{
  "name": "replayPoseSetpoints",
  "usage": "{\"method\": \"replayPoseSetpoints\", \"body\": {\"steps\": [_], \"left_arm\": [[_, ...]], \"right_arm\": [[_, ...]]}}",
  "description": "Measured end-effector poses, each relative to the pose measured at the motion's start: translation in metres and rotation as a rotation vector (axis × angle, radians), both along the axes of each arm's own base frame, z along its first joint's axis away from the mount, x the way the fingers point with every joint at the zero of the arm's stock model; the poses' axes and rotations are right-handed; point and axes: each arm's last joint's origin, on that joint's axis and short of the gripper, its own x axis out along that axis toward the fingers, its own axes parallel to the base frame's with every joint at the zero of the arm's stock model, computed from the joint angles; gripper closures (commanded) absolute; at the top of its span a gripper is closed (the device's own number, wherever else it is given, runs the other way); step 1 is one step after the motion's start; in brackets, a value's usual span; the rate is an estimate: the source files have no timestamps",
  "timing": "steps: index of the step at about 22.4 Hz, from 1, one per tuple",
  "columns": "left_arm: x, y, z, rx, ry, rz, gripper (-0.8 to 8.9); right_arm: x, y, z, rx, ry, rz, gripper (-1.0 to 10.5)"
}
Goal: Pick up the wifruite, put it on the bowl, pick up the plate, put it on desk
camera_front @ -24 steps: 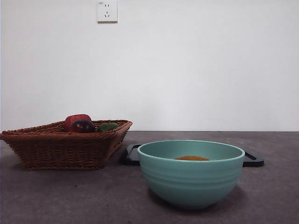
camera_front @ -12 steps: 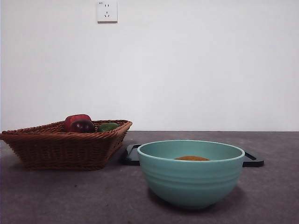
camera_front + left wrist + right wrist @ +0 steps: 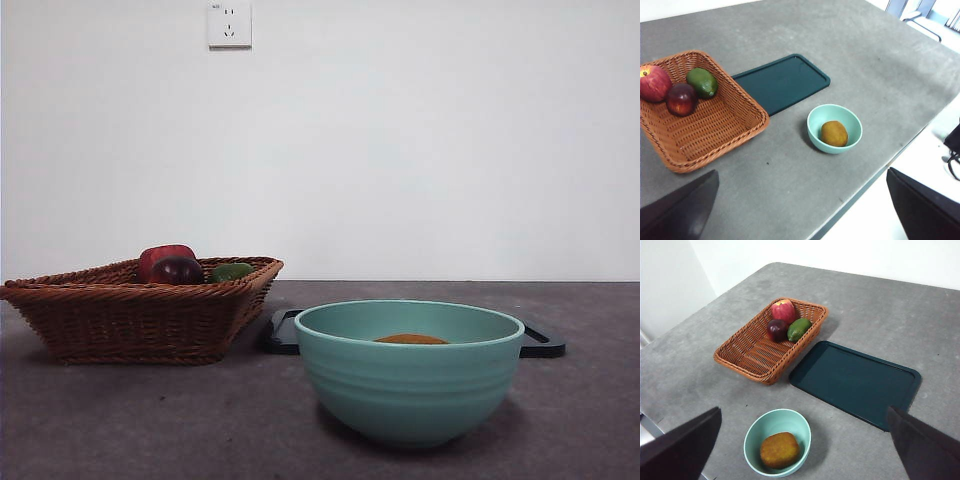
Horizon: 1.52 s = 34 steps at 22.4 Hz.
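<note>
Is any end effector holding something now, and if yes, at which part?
Nothing is held. Both end effectors hang open high above the desk; the fruit lies in the bowl, untouched.

The bowl [image 3: 409, 370] stands on the bench [image 3: 150, 420] near its front edge, with the wifruite [image 3: 779, 450] lying inside it. Just behind the bowl a tray [image 3: 855, 382] lies flat on the bench, bare. A basket [image 3: 130, 315] sits left of the bowl and tray, its right side just beside the tray's left end. In the basket's far end three fruits lie bunched together: an apple [image 3: 654, 83] toward the back, a plum [image 3: 681, 99] touching it in front, and an avocado [image 3: 702, 82] beside both on the side nearer the tray. The rest of the basket floor is bare.
</note>
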Motion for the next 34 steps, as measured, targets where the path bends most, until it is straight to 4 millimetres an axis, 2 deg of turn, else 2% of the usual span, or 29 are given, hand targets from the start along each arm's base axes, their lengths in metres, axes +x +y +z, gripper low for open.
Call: {"method": "replayPoseSetpoints", "body": {"steps": [10, 16, 18, 25, 29, 34], "left_arm": [[0.001, -0.001, 0.002, -0.026, -0.014, 0.001, 1.59], [0.001, -0.001, 0.003, -0.026, -0.014, 0.001, 1.59], [0.001, -0.001, 0.003, -0.026, -0.014, 0.001, 1.59], [0.001, -0.001, 0.003, -0.027, -0.015, 0.001, 1.59], [0.001, -0.001, 0.003, -0.028, -0.015, 0.001, 1.59], [0.001, -0.001, 0.003, -0.028, -0.015, 0.001, 1.59]], "right_arm": [[0.004, -0.001, -0.006, -0.025, 0.079, -0.055, 3.4], [0.034, 0.006, -0.019, -0.067, 0.277, -0.046, 3.4], [0.051, 0.011, -0.027, -0.091, 0.38, -0.026, 3.5], [0.114, 0.054, -0.068, -0.226, 0.688, 0.072, 3.6], [0.136, 0.081, -0.098, -0.357, 0.806, 0.101, 3.6], [0.154, 0.109, -0.126, -0.476, 0.836, 0.108, 3.6]]}}
